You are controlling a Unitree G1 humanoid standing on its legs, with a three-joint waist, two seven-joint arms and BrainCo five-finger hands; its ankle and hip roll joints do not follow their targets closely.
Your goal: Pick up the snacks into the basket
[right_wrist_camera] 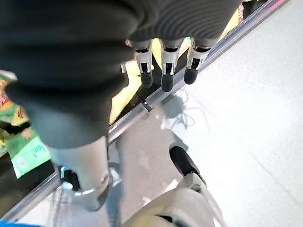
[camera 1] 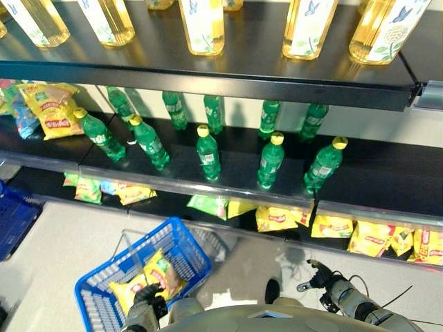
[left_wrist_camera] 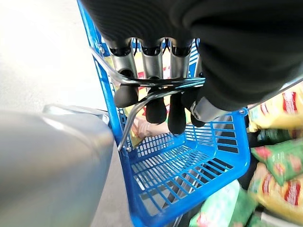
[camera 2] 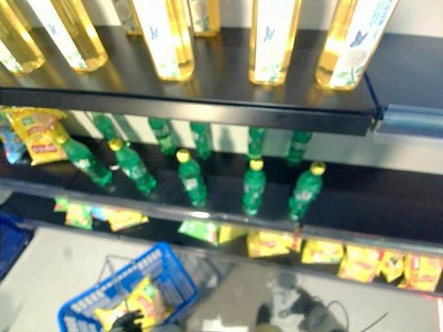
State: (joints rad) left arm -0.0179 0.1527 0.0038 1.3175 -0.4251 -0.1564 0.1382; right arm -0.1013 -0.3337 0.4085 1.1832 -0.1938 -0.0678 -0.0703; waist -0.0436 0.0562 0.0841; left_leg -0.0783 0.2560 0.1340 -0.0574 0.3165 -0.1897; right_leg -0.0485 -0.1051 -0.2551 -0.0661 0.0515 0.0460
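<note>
A blue plastic basket (camera 1: pixel 188 254) hangs low at my left, just above the floor. My left hand (camera 1: pixel 147 299) is shut on its wire handle (left_wrist_camera: pixel 156 86), with the fingers (left_wrist_camera: pixel 155 60) curled over the two metal bars. Inside the basket lie yellow snack bags (camera 1: pixel 161 274). More yellow snack bags (camera 1: pixel 275 218) and a green bag (camera 1: pixel 206 205) sit along the bottom shelf. My right hand (camera 1: pixel 320 276) hovers low on the right in front of that shelf, open and holding nothing, its fingers (right_wrist_camera: pixel 167 65) relaxed near the shelf's metal edge.
Green bottles (camera 1: pixel 208 153) stand on the middle shelf, with yellow snack bags (camera 1: pixel 52 109) at its left end. Tall yellow bottles (camera 1: pixel 203 26) line the top shelf. A second blue basket (camera 1: pixel 14 220) sits on the floor at the far left.
</note>
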